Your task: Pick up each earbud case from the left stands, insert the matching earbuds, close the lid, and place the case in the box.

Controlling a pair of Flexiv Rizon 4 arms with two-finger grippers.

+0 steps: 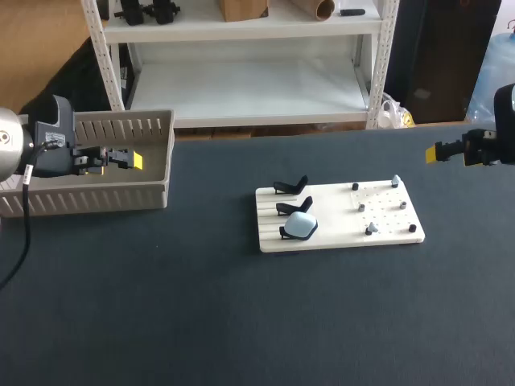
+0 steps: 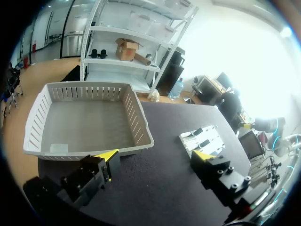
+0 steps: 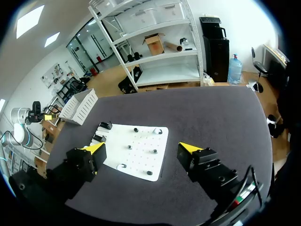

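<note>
A white board (image 1: 338, 219) lies mid-table. Three black stands line its left side, and the nearest one carries a pale blue earbud case (image 1: 302, 226) with its lid down. The other two stands (image 1: 291, 187) are bare. Small earbuds (image 1: 371, 229) sit on pegs over the board's right half; a light one (image 3: 155, 131) shows in the right wrist view. My left gripper (image 1: 133, 160) hangs open over the grey box (image 1: 88, 197), holding nothing. Far off at the table's right edge, my right gripper (image 1: 441, 153) is open and empty too. Both grippers (image 2: 155, 154) (image 3: 141, 148) show wide-spread yellow tips.
The slatted box (image 2: 80, 125) at the back left has only a flat pale card on its floor. Dark table surface (image 1: 241, 322) stretches in front of the board and on both sides of it.
</note>
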